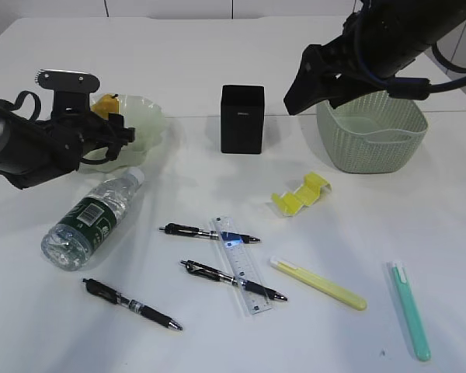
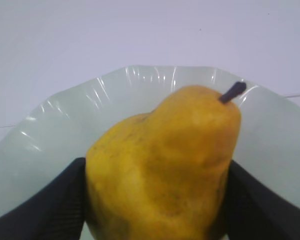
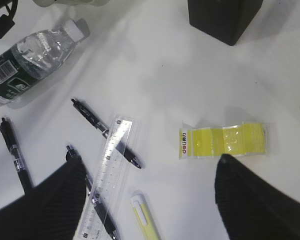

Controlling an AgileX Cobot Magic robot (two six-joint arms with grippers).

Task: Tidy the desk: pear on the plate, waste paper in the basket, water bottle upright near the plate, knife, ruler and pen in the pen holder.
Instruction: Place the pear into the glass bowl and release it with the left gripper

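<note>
Progress is partial, judged from how things lie, going from the left of the frame rightwards. At the upper left of the exterior view the left pincer (image 1: 118, 134) stands at the plate (image 1: 146, 116), and the left wrist view shows what that angle hides: the pear (image 2: 165, 170) sits between the two dark fingers (image 2: 45, 205) above the ruffled dish, its stem pointing to the upper right. The jaws stand fairly wide on either side of the fruit; whether they are pressing it or letting go, and whether the pear rests on the glass, I cannot tell. So the pear step looks nearly done, not certainly finished.

Below the plate, the water bottle (image 1: 91, 220) lies on its side on the bench (image 1: 419, 194), cap toward the plate; it is not yet upright. In the lower middle, three black pens (image 1: 132, 304) and the ruler (image 1: 242, 264) are scattered, the ruler lying across two of the pens. The pen holder (image 1: 242, 118) stands at the upper middle, its inside not visible. A folded yellow paper strip (image 1: 299, 196), probably the waste paper, lies right of centre, outside the basket (image 1: 371, 132). A yellow stick-shaped item (image 1: 318, 283) and a green one (image 1: 410, 309) lie at the lower right; either may be the knife.

The right pincer (image 3: 150, 200) hovers wide apart and empty. Its wrist view alone shows printed lettering on the yellow strip, right by its fingertip.
</note>
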